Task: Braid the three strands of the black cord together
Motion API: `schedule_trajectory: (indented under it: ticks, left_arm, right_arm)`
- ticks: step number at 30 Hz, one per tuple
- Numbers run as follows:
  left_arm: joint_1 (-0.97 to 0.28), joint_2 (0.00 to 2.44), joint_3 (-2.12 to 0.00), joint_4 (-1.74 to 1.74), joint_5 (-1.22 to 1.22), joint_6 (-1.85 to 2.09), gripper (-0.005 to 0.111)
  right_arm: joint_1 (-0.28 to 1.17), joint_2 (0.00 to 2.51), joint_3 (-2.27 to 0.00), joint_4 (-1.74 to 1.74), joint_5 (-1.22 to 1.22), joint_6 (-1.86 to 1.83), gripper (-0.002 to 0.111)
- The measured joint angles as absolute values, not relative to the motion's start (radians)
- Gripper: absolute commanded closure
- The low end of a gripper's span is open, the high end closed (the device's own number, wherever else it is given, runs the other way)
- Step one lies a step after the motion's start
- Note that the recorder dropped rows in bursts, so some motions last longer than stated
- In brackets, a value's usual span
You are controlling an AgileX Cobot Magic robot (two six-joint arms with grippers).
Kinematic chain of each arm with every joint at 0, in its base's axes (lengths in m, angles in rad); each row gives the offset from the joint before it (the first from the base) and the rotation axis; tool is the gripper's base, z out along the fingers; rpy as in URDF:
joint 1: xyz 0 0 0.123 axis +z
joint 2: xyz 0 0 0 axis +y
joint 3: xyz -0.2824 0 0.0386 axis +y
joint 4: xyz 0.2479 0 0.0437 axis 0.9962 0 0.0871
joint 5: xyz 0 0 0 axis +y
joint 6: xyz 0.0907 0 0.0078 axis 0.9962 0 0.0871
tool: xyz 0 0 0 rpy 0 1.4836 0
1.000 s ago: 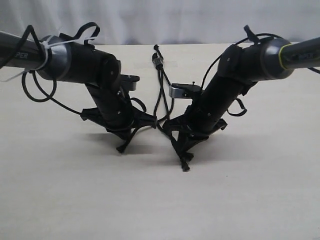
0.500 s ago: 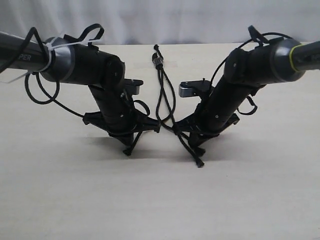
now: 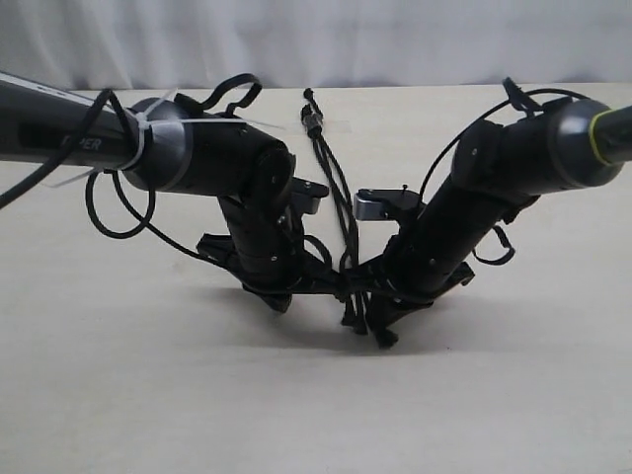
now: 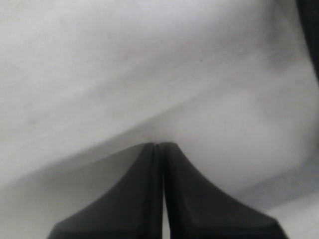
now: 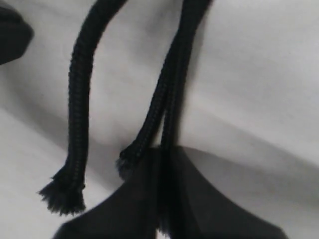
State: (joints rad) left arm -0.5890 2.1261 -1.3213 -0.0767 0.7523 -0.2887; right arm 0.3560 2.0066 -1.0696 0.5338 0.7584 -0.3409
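1. The black cord (image 3: 329, 183) lay on the counter (image 3: 138, 395). Its knot (image 3: 314, 122) was at the far end and its free ends pointed toward the near side.
2. The right gripper (image 5: 160, 149) was fully closed, with the gripped strand (image 5: 175, 84) entering the seam between its jaws. This hold probably served to keep that strand under control for a crossing.
3. The second strand (image 5: 149, 119) ran touching the gripped strand. Its frayed tip ended just beside one finger and did not appear to be clamped.
4. The third strand (image 5: 79, 99) lay apart from the other two, with its flared tip free on the counter.
5. The left gripper (image 4: 159, 145) was closed with its jaws pressed together. No strand showed between them in the left wrist view.
6. In the exterior view the left gripper sat low, just beside the strand bundle. Whether it touched the bundle could not be determined.
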Motion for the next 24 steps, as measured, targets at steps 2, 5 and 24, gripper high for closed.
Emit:
schedule_trajectory:
  ticks: [2,5,24]
  left_arm:
    - [-0.595,2.126,-1.321,-0.075,0.752,-0.289,0.102]
    - [-0.595,2.126,-1.321,-0.075,0.757,-0.291,0.102]
    - [-0.551,1.891,-1.299,0.145,0.887,-0.353,0.102]
  right_arm:
    - [0.356,1.993,-1.045,0.534,0.736,-0.343,0.104]
    - [0.356,1.975,-1.020,0.556,0.702,-0.343,0.095]
    - [0.285,1.763,-0.951,0.502,0.768,-0.277,0.098]
